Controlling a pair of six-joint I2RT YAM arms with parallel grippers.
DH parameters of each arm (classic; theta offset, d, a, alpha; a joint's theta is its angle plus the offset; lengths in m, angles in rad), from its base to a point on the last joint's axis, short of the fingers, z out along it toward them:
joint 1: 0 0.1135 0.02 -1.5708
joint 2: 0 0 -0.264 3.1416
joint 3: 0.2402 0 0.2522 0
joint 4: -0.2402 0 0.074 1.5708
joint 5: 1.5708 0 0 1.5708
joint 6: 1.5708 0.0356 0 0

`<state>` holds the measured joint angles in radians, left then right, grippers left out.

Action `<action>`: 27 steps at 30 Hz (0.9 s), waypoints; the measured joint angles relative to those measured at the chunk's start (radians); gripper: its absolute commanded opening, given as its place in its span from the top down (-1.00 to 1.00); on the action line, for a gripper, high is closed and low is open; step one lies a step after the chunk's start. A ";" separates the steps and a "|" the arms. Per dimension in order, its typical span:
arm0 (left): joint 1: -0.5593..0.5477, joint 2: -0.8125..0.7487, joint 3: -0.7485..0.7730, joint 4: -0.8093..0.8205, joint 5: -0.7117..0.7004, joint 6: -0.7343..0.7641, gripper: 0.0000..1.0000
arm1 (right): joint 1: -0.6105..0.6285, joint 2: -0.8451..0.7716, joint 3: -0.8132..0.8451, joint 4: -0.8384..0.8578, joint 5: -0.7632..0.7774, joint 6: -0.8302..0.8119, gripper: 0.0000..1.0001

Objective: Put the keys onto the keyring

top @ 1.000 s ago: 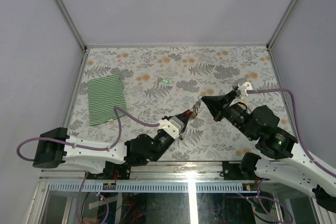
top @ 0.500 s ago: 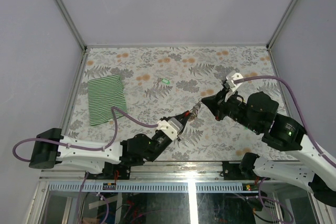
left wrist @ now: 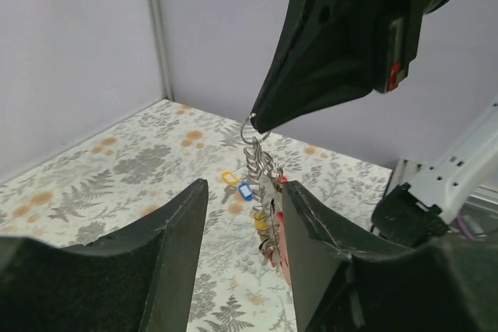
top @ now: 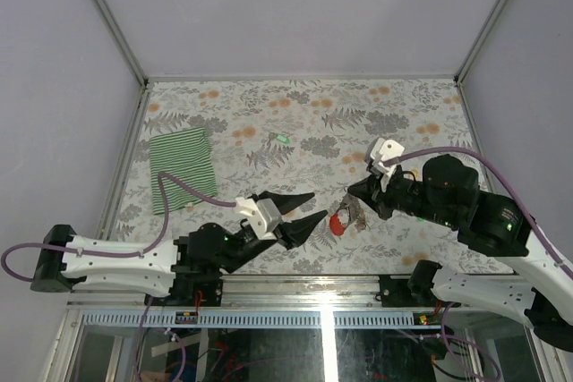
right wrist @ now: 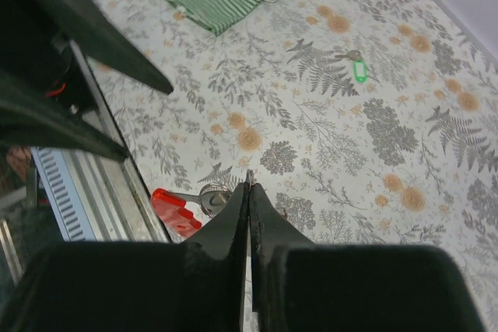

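Floral counter (top: 403, 105) below. Right jaws clamp the keyring (top: 337, 222) by its top loop, dangling just ahead of the spread left jaws. Thin pinch — a left nudge could knock it loose.

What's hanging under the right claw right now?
The keyring hangs from the shut right claw, its red loop lowest. Yellowish bits show in the bunch; what else is threaded there is too overlapped to tell.

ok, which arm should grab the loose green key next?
Left, probably. The left gripper is open and empty, and the green key lies loose beyond it. The right gripper is shut on the keyring, which hangs from it.
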<state>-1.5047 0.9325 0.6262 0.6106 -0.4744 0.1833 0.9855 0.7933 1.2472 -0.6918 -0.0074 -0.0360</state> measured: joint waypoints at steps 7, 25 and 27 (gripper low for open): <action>0.000 -0.056 0.032 -0.087 0.067 -0.049 0.28 | 0.000 -0.002 0.000 -0.044 -0.171 -0.157 1.00; 0.000 0.024 0.201 -0.400 0.232 -0.008 0.53 | 0.000 0.002 0.000 -0.082 -0.467 -0.341 1.00; 0.000 0.031 0.216 -0.422 0.237 -0.005 0.56 | 0.000 0.005 0.000 -0.089 -0.478 -0.346 1.00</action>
<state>-1.5047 0.9638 0.8421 0.1886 -0.2379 0.1780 0.9855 0.7979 1.2472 -0.7807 -0.4854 -0.3824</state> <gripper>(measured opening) 0.237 0.009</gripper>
